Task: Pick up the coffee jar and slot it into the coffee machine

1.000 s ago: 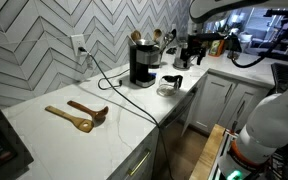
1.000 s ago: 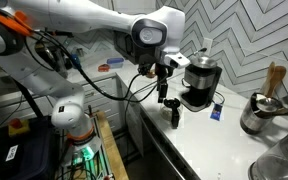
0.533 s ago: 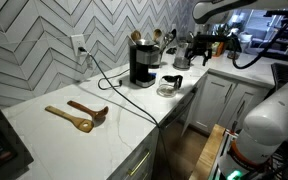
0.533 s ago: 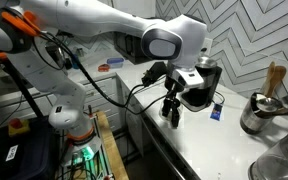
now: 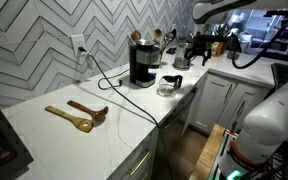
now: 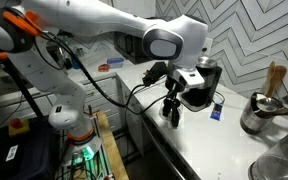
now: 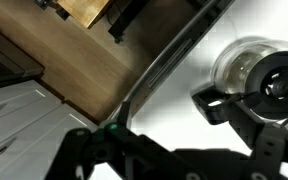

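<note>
Approach phase of the pick: the coffee jar (image 5: 170, 85) stands upright on the white counter (image 5: 44, 135), just beside the coffee machine (image 5: 142, 64) and near the counter's edge, not yet slotted in. In the wrist view the jar's black lid (image 7: 274, 82) lies toward the upper right, outside the span of the gripper (image 7: 174, 155), but the handle shows inside it, by the right fingertip; the fingers (image 7: 84, 155) are spread wide with nothing held between them. In an exterior view the gripper (image 6: 170, 108) hangs in front of the machine, where the jar cannot be told apart from it. Suggested practice for this step: shift the claw sideways until the jar sits centred between the fingers, align them to close across the handle or rim, descend slowly, and close only once well seated, since smooth glass may slip from a shallow grip. The power cord (image 5: 114, 85) runs across the counter on the machine's other side from the jar
</note>
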Robot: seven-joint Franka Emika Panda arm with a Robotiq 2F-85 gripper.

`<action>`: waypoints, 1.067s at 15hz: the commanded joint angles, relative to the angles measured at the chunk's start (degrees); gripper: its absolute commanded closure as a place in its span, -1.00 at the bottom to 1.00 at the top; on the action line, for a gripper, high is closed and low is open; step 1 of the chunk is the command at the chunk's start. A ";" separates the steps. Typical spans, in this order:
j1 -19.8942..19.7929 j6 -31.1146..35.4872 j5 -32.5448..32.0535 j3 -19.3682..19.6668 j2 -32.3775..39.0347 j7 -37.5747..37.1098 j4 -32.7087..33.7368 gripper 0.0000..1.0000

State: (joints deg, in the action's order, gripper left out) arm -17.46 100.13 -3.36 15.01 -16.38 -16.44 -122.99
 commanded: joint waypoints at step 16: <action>-5.51 -1.12 17.37 7.11 8.65 -9.83 -2.05 -1.00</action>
State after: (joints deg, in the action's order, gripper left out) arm -21.65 99.66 8.83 20.54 -9.69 -24.48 -124.61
